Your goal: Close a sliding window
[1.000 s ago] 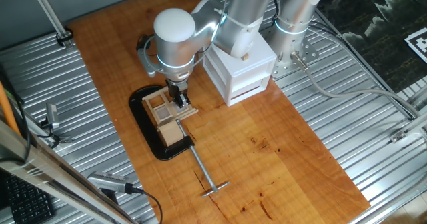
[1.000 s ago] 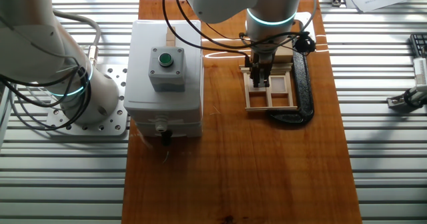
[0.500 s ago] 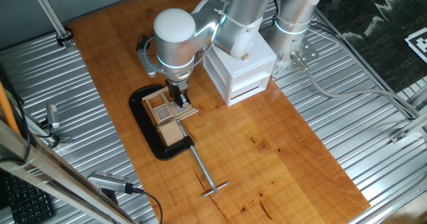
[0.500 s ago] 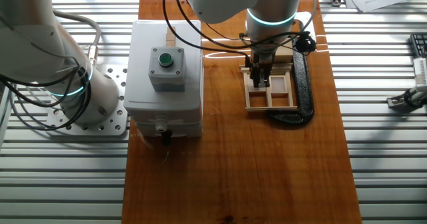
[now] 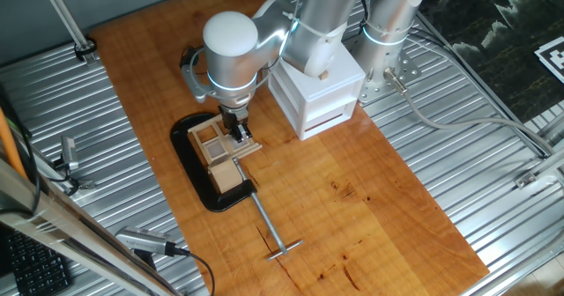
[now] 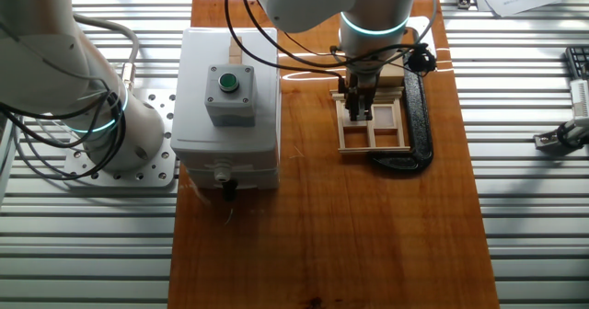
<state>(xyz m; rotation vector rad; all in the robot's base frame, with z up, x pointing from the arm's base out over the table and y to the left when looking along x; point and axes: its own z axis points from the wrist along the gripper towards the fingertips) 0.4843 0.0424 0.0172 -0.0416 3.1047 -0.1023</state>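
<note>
The window (image 6: 373, 123) lies on a black C-clamp (image 6: 419, 116) toward the right side of the wooden desk (image 6: 368, 226), seen from the view facing the green-button box (image 6: 227, 96). Its frame is flat-on to that camera, with the four-pane sash showing below the arm.

The hand (image 6: 359, 107) sits directly over the window, its dark fingers (image 6: 352, 102) pointing down into the upper part of the sash, at or just above the wood. So the window is not off to one side of the hand but right beneath it. Any closing push must run along the frame's long axis, which in this view runs far to near, parallel to the clamp's length. In the other view the hand (image 5: 236, 129) comes down at the far end of the window (image 5: 216, 151), with a wooden block (image 5: 226, 176) at the near end of the clamp.

The arm hangs almost vertical over the window, wrist straight down, its big white joint (image 5: 231, 33) above. The fingers look close together, but I cannot tell whether they pinch a sash bar or only press against it.

Whether the sash is already fully home I cannot tell either.
</note>
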